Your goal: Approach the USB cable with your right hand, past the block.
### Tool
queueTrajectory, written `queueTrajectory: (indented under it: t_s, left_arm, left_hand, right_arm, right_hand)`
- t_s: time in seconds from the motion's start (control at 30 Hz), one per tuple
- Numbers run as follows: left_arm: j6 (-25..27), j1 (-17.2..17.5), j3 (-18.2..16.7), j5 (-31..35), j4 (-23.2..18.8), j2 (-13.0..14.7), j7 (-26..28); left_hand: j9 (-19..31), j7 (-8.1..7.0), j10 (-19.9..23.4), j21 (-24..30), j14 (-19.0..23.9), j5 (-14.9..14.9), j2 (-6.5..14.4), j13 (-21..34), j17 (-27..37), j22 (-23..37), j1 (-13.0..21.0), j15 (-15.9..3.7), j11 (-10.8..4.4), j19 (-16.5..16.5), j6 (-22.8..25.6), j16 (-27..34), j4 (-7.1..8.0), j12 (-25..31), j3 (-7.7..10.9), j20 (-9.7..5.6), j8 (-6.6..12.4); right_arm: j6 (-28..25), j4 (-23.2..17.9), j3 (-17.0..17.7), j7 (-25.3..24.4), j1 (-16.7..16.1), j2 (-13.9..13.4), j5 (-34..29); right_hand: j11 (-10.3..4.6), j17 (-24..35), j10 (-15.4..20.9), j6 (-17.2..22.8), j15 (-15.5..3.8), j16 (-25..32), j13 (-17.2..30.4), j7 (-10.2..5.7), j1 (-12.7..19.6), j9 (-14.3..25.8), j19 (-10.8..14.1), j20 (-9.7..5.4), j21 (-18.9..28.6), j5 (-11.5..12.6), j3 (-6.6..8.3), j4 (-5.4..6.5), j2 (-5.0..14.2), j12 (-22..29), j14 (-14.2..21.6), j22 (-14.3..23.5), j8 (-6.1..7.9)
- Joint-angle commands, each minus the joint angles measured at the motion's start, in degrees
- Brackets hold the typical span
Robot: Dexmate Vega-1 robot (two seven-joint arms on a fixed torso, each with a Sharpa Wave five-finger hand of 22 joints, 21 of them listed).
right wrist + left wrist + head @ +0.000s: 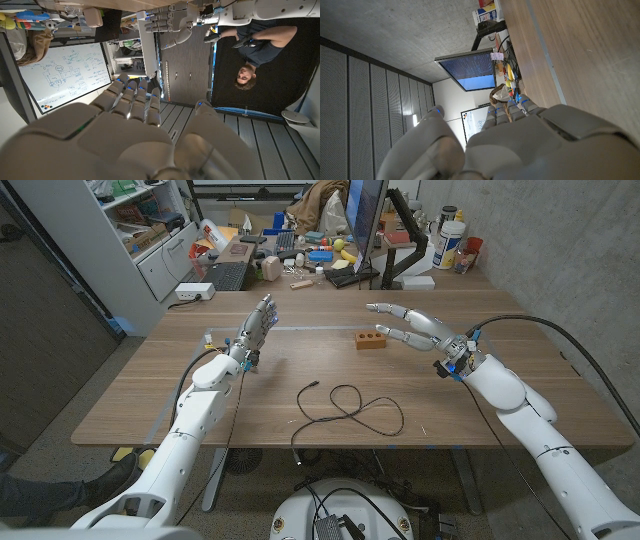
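Head view shows a long wooden table (200, 395) with a pale strip running across its far half, standing on a grey floor against a concrete wall. Behind it a second desk is crowded with clutter: a keyboard (228, 276), a dark monitor (366, 220) seen edge-on, bottles and small coloured odds and ends, with white shelving (120, 230) off to one side. The USB cable (345, 408) is thin and black, lying in loose crossing loops on the near middle of the table, one plug end pointing toward the left arm's side. The block (371, 339) is small, orange-brown, with holes in its top, and sits beyond the cable, well apart from it. The right hand (415, 328) hangs above the table with fingers stretched out and spread, empty, its fingertips roughly over the block, well above it. The left hand (254, 330) stands raised over the table, fingers apart and pointing away, holding nothing. In the right wrist view a person (255, 45) in a dark shirt stands behind the table, in front of a black curtain.
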Motion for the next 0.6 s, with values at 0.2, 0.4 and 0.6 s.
queueTrajectory:
  t_s: [0.2, 0.4, 0.6]
  left_arm:
    - [0.61, 0.05, -0.1, 0.26, -0.46, 0.4, 0.17]
    - [0.68, 0.09, 0.03, 0.38, -0.59, 0.33, 0.29]
    - [1.1, 0.16, 0.32, 0.6, -0.94, 0.21, 0.57]
  left_hand:
    - [0.15, -0.16, -0.06, -0.34, -0.33, 0.19, 0.41, 0.02, 0.05, 0.26, 0.2, 0.08, -0.32, 0.13, 0.37, 0.12, 0.06, 0.28, -0.43, 0.01, 0.04]
    - [0.15, -0.16, -0.06, -0.46, -0.31, 0.18, 0.45, 0.01, 0.05, 0.27, 0.21, 0.06, -0.36, 0.18, 0.4, 0.13, 0.06, 0.28, -0.49, 0.04, 0.04]
    - [0.15, -0.14, -0.15, -0.57, -0.32, 0.17, 0.48, 0.01, 0.05, 0.27, 0.22, 0.05, -0.38, 0.22, 0.36, 0.12, 0.06, 0.24, -0.54, 0.07, 0.02]
  right_arm:
    - [0.28, -0.21, 0.97, -1.62, -0.49, -2.39, -6.04]
    - [-0.16, -0.75, 1.32, -1.47, -1.31, -3.55, -6.43]
    - [-0.44, -1.43, 1.76, -0.92, -2.46, -4.79, -6.28]
  right_hand:
    - [-0.02, 0.17, 1.04, 0.62, -2.12, 0.17, 0.08, -0.58, 0.48, 0.36, 0.88, -2.53, -0.16, 0.59, -0.01, -0.18, -0.26, 0.25, 0.76, 0.28, 0.33]
    - [-0.4, 0.17, 1.25, 0.75, -2.34, 0.2, 0.09, -0.72, 0.52, 0.37, 0.93, -2.63, -0.2, 0.8, -0.03, -0.22, -0.22, 0.27, 1.04, 0.29, 0.32]
    - [-0.52, 0.18, 1.41, 0.78, -2.53, 0.15, 0.09, -0.76, 0.55, 0.37, 1.0, -2.66, -0.23, 0.97, -0.04, -0.26, -0.19, 0.29, 1.11, 0.29, 0.29]
